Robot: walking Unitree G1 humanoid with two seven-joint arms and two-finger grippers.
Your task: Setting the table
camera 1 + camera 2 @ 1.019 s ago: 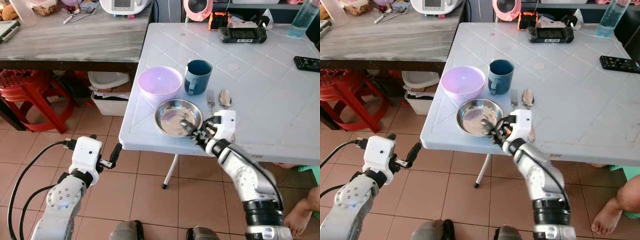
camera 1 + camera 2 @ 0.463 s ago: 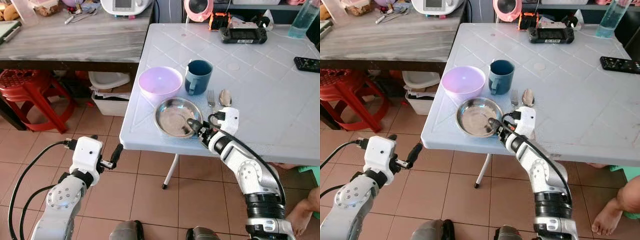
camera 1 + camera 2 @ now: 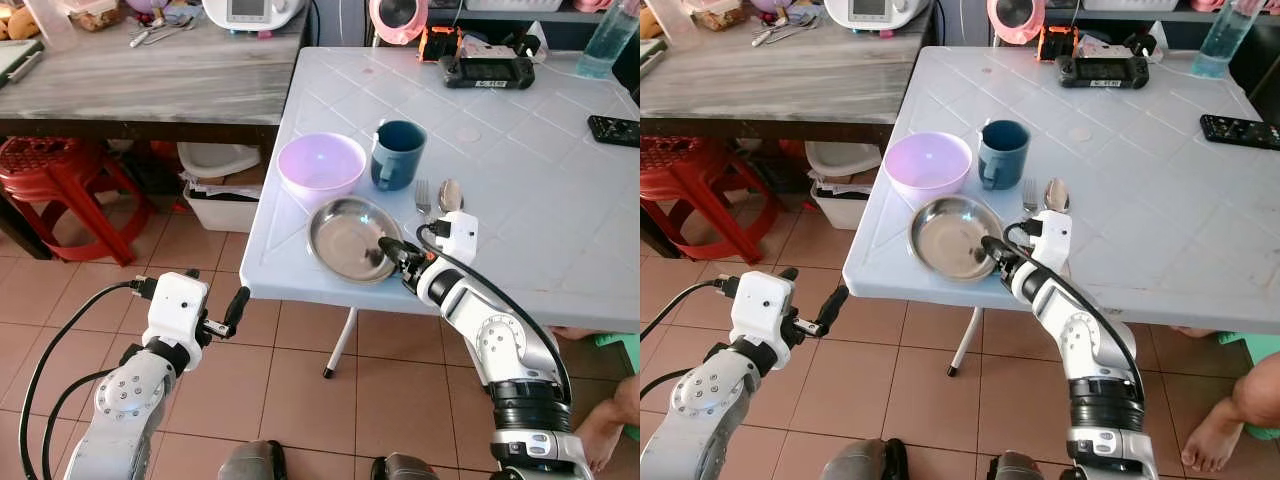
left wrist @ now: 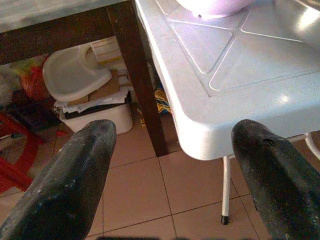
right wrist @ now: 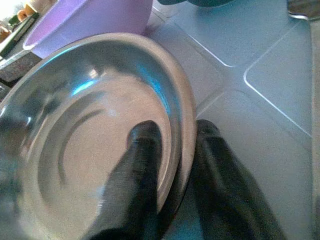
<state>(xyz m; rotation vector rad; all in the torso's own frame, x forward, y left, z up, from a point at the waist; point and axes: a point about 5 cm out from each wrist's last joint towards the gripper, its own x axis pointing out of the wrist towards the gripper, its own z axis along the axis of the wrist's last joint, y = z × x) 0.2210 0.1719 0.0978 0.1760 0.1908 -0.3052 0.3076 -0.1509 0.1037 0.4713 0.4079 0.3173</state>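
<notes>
The plate (image 5: 95,145) is cut by the edge of the right wrist view, and the finger (image 5: 135,175) inside it hides part of its bottom. The purple bowl (image 5: 90,20) there is cut at the top, so only a strip of its inside is seen. The spoon (image 3: 450,195) and fork (image 3: 421,196) are half hidden behind the white wrist housing. At the far corner the bottle (image 3: 608,35) is cut off. The items on the wooden bench (image 3: 150,70) are too small to name.
</notes>
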